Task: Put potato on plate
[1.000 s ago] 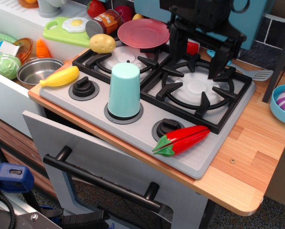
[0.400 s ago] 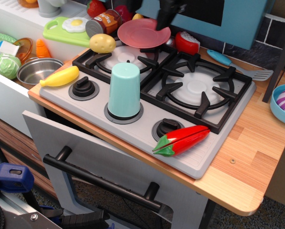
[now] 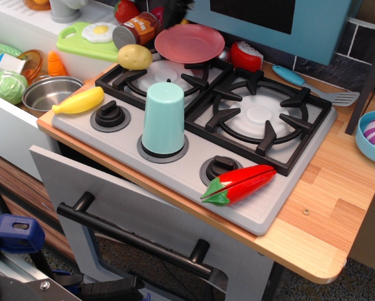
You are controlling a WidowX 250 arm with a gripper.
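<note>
While your gripper sits partly in view at the top edge (its state can't be told), the potato [image 3: 135,56] rests on the stove grate's [image 3: 175,78] back-left corner, just beside the pinkish-red plate [image 3: 189,43], left of it

A mint-green cup [image 3: 163,119] stands upside down on the grey stove [image 3: 250,207] front, between two black knobs [image 3: 110,115], and a red chili pepper [image 3: 239,184] lies near the front right corner. A yellow banana [image 3: 79,101] rests at the stove's left edge beside a steel bowl [image 3: 49,93], with a green cabbage [image 3: 6,86] and an orange carrot [image 3: 56,64] further left. On the wooden worktop [image 3: 325,207] to the right sit a blue bowl [image 3: 373,137] with purple contents and a blue-handled spatula [image 3: 313,86], while a green cutting board [image 3: 90,39] carrying a fried egg [image 3: 101,31] and a tipped can [image 3: 137,29] lie behind.
</note>
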